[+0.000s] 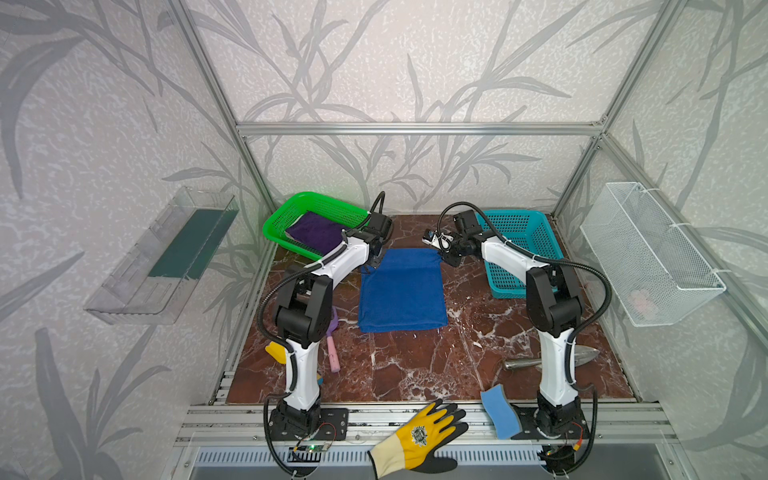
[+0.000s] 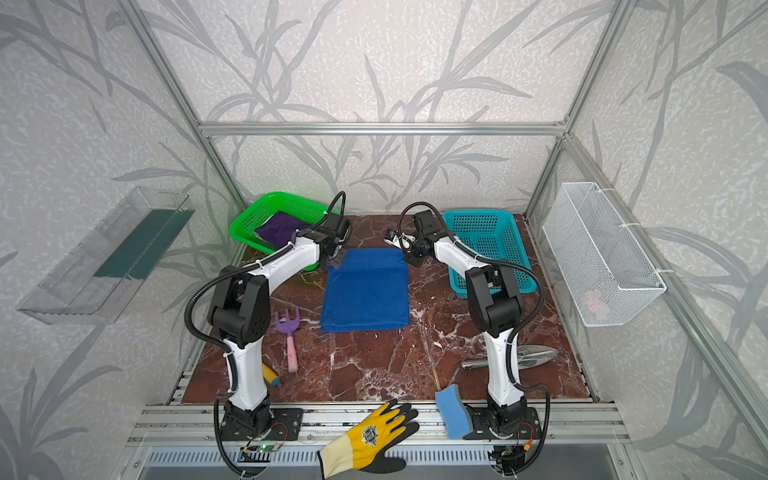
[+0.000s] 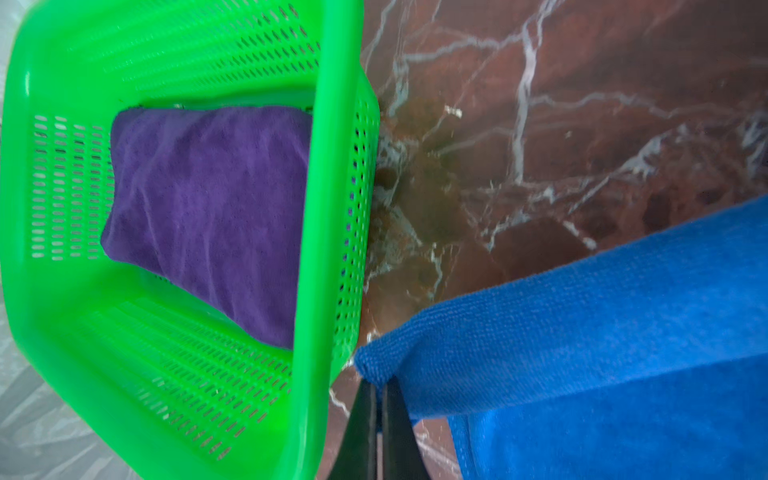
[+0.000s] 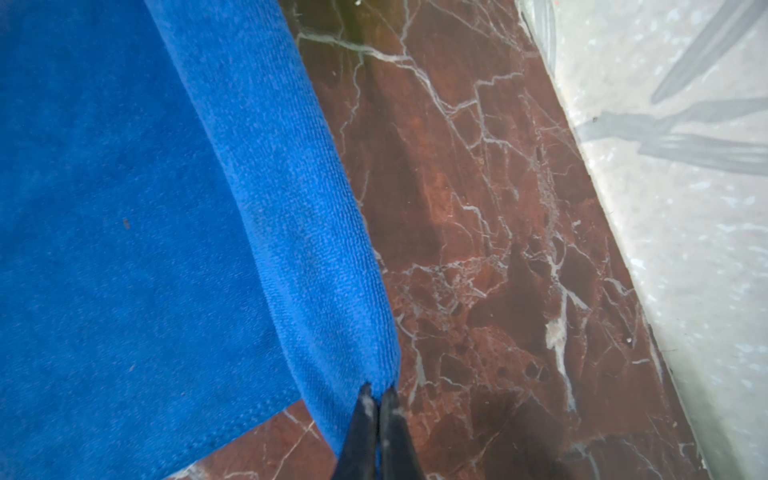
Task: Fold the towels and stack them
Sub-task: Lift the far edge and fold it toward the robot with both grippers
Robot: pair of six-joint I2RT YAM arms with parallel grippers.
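Observation:
A royal blue towel [image 1: 401,291] [image 2: 365,291] lies spread on the marble table [image 1: 415,365] in both top views. My left gripper [image 1: 374,264] [image 3: 378,384] is shut on its far left corner, and the pinched edge [image 3: 540,332] rises off the table. My right gripper [image 1: 442,255] [image 4: 377,392] is shut on the far right corner, where the towel [image 4: 124,208] curls up toward the fingertips. A dark purple towel [image 1: 313,232] [image 3: 208,208] lies folded inside the green basket [image 1: 309,194] [image 3: 328,208], just left of the left gripper.
A teal basket [image 1: 513,291] stands at the back right behind the right arm. A purple and pink toy rake [image 2: 286,328] lies left of the towel, a metal trowel [image 2: 536,357] at the right. A blue sponge [image 1: 498,411] and a yellow glove [image 1: 419,436] rest on the front rail.

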